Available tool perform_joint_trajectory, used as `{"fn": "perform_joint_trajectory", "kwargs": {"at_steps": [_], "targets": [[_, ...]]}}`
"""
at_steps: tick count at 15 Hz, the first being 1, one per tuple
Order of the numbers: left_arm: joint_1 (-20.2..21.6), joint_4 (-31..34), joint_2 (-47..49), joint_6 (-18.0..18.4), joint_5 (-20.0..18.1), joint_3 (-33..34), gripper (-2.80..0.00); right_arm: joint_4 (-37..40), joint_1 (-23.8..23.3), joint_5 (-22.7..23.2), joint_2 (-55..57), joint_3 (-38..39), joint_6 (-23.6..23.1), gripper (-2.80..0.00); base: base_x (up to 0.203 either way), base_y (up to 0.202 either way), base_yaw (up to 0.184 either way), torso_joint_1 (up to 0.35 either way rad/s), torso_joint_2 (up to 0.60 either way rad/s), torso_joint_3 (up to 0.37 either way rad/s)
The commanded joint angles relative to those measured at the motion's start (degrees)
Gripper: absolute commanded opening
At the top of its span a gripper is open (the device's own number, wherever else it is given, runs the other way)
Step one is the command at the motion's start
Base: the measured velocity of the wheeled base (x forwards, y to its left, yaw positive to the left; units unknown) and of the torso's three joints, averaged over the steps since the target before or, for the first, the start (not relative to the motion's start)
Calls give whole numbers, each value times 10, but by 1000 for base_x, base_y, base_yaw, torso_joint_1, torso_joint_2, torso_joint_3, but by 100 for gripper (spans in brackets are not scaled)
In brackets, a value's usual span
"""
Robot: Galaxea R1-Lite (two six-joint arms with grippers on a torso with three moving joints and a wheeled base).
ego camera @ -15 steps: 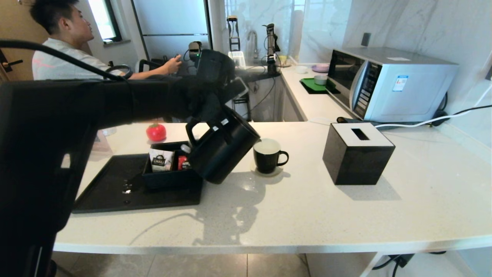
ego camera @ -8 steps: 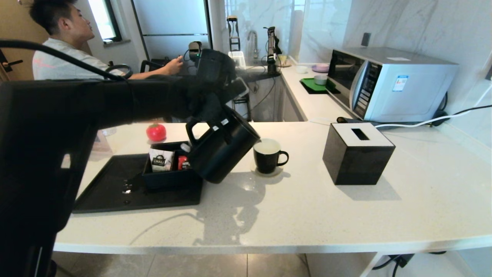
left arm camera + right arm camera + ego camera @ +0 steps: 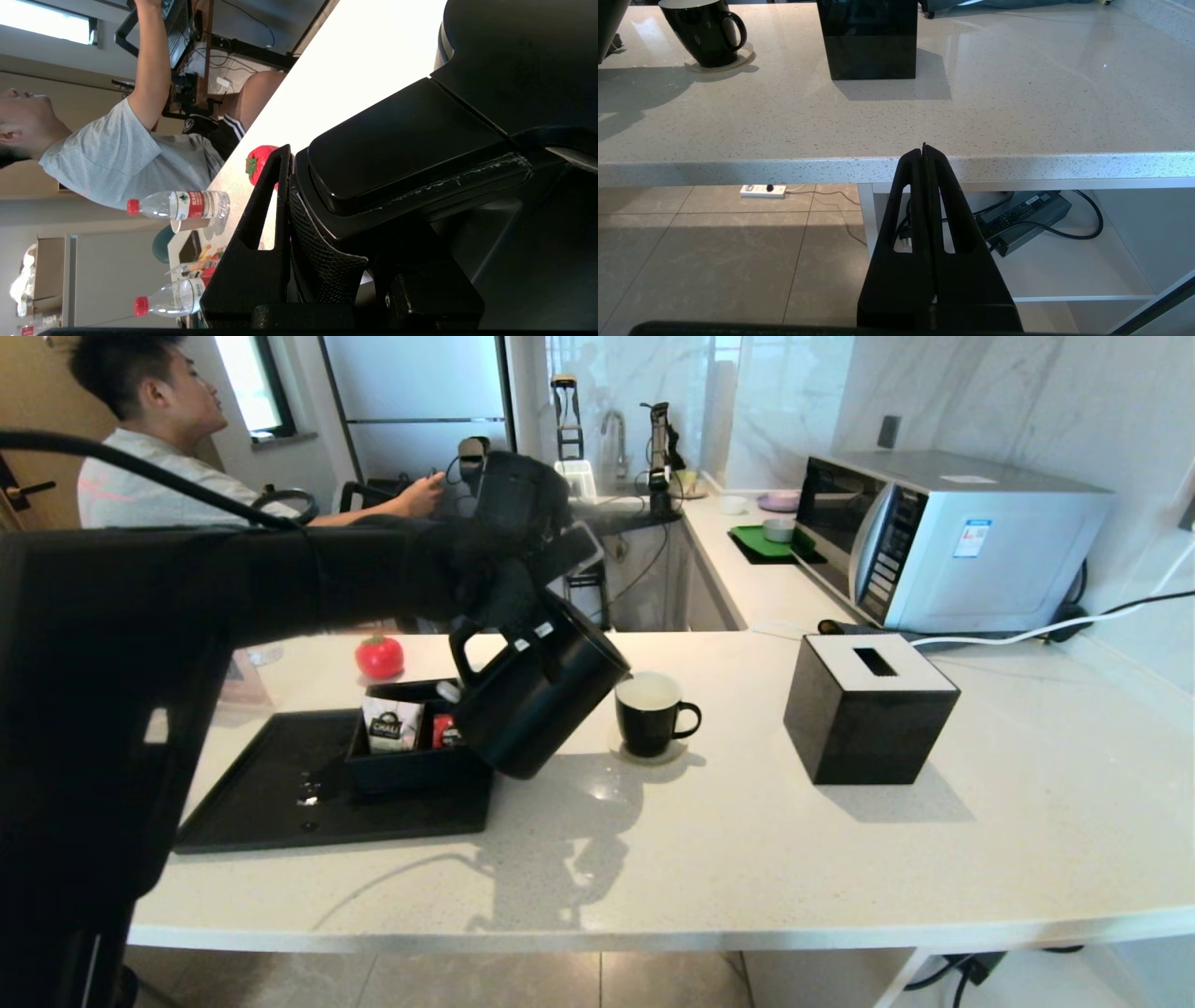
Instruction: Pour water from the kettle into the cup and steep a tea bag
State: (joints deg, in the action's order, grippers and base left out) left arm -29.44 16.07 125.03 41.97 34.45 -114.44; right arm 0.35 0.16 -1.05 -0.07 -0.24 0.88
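A white packet [image 3: 392, 725] standing in the black box [image 3: 411, 767] at centre left of the head view reads "CHALI". The blue sticker on the microwave [image 3: 971, 538] at upper right and the red bottle labels in the left wrist view are illegible.

White speckled counter [image 3: 747, 859], marble walls [image 3: 1027, 401], microwave [image 3: 943, 537], window [image 3: 257, 383], tiled floor [image 3: 714, 261]
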Motion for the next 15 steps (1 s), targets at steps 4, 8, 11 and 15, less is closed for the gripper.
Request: {"fn": "perform_joint_trajectory", "kwargs": {"at_steps": [4, 8, 11, 15], "targets": [[0, 1, -1, 10, 2, 0, -280, 0, 0, 0, 1, 0, 0, -280, 0, 0, 0, 0, 0, 0], [-1, 1, -1, 14, 2, 0, -280, 0, 0, 0, 1, 0, 0, -280, 0, 0, 0, 0, 0, 0], [-4, 1, 0, 14, 3, 0, -280, 0, 0, 0, 1, 0, 0, -280, 0, 0, 0, 0, 0, 0], [-4, 1, 0, 15, 3, 0, -280, 0, 0, 0, 1, 0, 0, -280, 0, 0, 0, 0, 0, 0]]}}
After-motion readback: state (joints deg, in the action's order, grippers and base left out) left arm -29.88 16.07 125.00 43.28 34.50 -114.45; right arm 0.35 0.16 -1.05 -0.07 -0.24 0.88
